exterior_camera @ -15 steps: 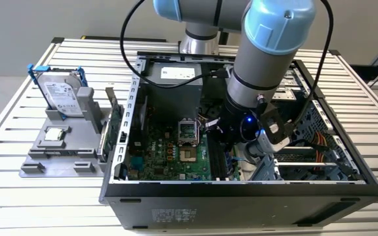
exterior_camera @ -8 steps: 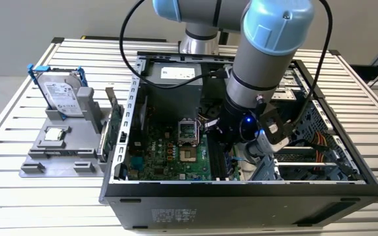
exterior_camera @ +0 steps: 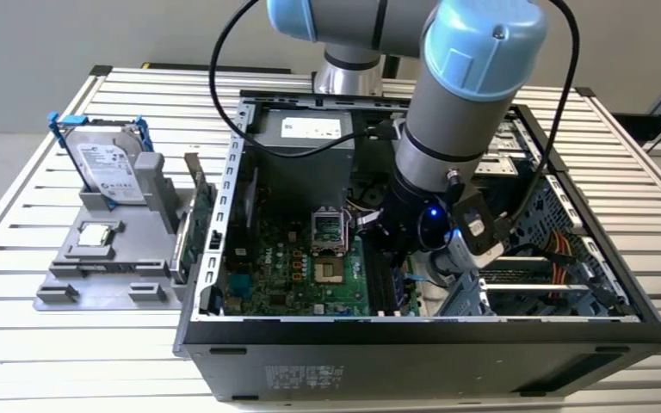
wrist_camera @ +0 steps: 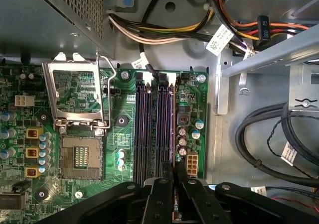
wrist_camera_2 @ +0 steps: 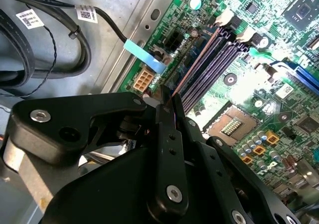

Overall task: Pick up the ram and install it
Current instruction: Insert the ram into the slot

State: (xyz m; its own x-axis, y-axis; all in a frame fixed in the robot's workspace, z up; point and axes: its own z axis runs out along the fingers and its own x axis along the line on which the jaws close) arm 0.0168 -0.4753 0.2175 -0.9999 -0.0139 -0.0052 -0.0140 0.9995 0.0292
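Observation:
My gripper (exterior_camera: 409,258) is down inside the open computer case (exterior_camera: 423,348), right over the purple memory slots (wrist_camera: 149,129) of the green motherboard (exterior_camera: 296,267). In both wrist views the black fingers (wrist_camera: 162,194) are pressed together on a thin board seen edge-on. This is the ram (wrist_camera: 174,134), running in line with the slot nearest the white power connector (wrist_camera: 192,163). In the second wrist view the ram (wrist_camera_2: 195,64) shows as a narrow edge leading from my gripper (wrist_camera_2: 167,104) along the slots (wrist_camera_2: 224,59). I cannot tell how deep it sits in the slot.
The open CPU socket (wrist_camera: 79,157) and its raised metal frame (wrist_camera: 77,97) lie beside the slots. Cable bundles (wrist_camera: 264,144) and a drive cage bar (wrist_camera: 269,55) crowd the other side. Outside the case, a grey holder (exterior_camera: 101,275) carries a hard drive (exterior_camera: 107,168) and a green card (exterior_camera: 196,228).

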